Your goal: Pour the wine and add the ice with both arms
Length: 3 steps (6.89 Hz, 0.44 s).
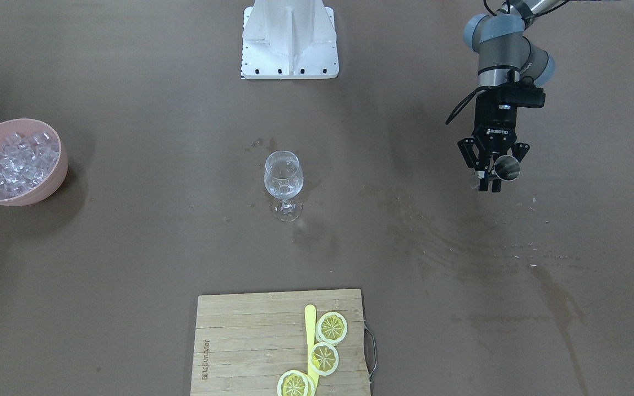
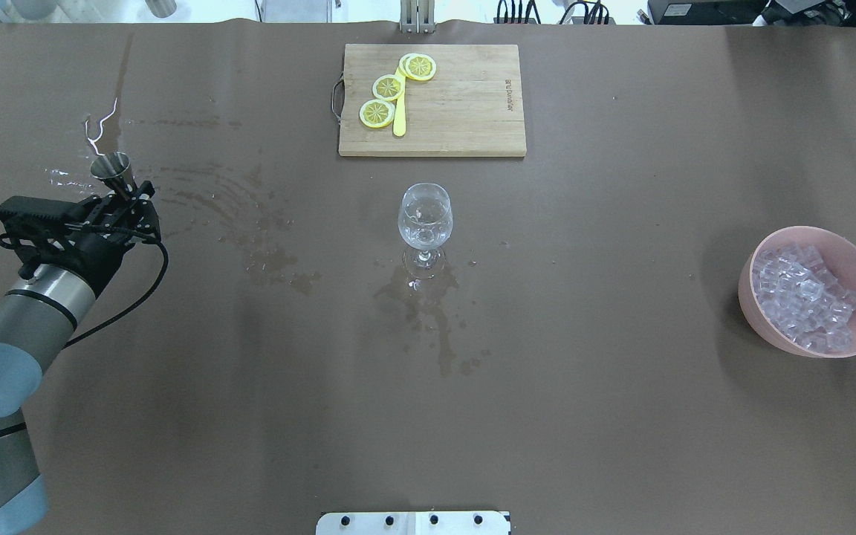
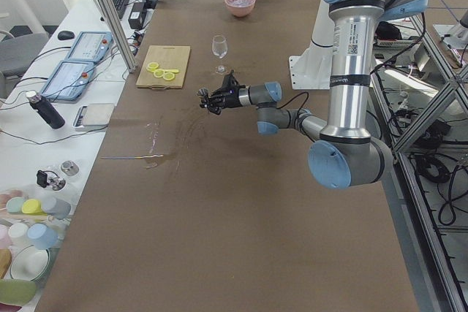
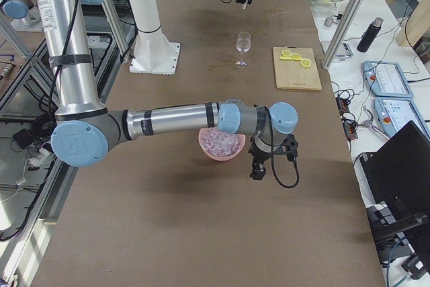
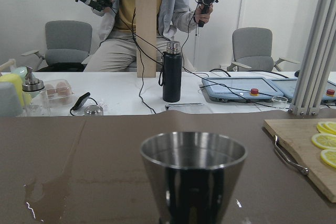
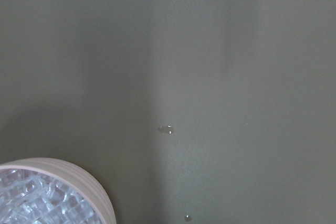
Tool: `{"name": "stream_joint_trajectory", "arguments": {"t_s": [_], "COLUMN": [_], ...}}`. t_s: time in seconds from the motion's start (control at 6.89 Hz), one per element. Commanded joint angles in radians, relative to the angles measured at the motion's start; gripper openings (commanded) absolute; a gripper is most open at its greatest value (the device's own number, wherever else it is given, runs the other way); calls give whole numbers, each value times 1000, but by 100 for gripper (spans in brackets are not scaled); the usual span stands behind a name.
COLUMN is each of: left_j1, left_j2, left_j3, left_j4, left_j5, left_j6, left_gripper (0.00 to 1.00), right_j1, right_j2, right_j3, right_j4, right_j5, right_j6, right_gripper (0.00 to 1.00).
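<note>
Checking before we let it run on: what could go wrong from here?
1. Left pincer holds the metal cup far from the wine glass; wet patches already mark that path, so the carry may spill more.
2. The stemmed glass is narrow-footed; a bump while pouring could tip it.
3. Right pincer hangs close beside the pink bowl of ice; descending, it might catch the rim.
</note>
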Motion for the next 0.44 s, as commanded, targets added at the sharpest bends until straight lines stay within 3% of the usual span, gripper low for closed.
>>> {"name": "stream_joint_trajectory", "arguments": {"t_s": [0.0, 0.29], "left_j1": [1, 1], "left_j2": [-65, -84], "left_j3": [-23, -40], "left_j4": [-4, -1], "left_j5": [-79, -257], "left_j6": [35, 41], "left_gripper": [0, 0], "right_j1": [-4, -5], "right_j2": [0, 0], "right_j3": [-2, -2], "right_j4": [0, 0], "right_j5": [3, 20], "right_j6": [5, 6], "right_gripper": [100, 100]}}
